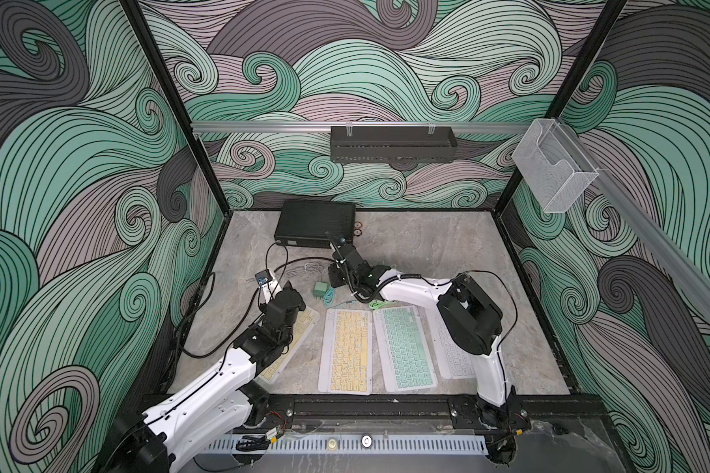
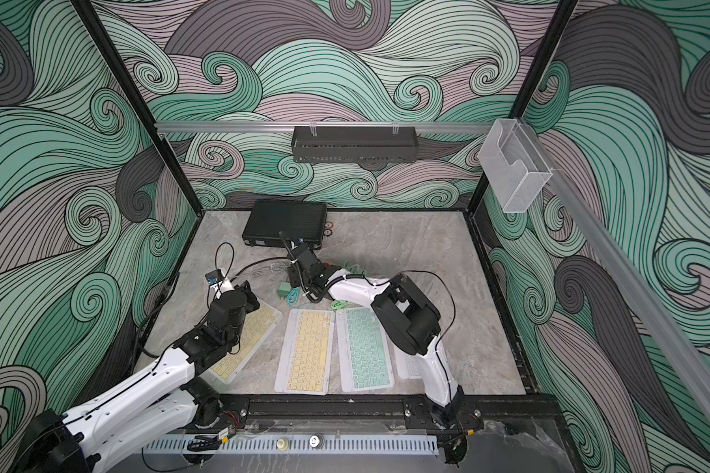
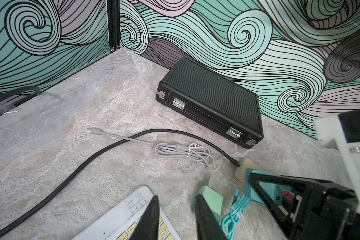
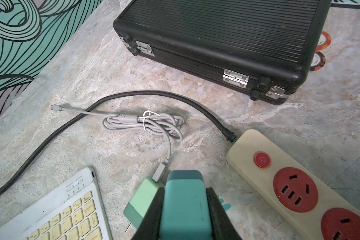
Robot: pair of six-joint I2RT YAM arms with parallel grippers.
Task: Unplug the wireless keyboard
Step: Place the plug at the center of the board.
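Left arm (image 1: 206, 381) is reaching forward from the near left corner, left gripper (image 3: 176, 197) angling down, jaws standing apart. Right arm (image 1: 410, 286) is folding leftward at the elbow, right gripper (image 4: 185, 190) pinching a teal charger (image 4: 183, 207).

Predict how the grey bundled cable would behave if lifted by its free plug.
Probably floppy: the grey cable lies in soft loops. The white tie likely keeps the coil together, so it would dangle as one bunch. Thin, so likely light.

The right gripper (image 4: 184, 216) clamps a teal charger (image 4: 183, 191); a power strip (image 4: 243, 145) lies at its two o'clock, black case (image 4: 216, 31) at twelve.
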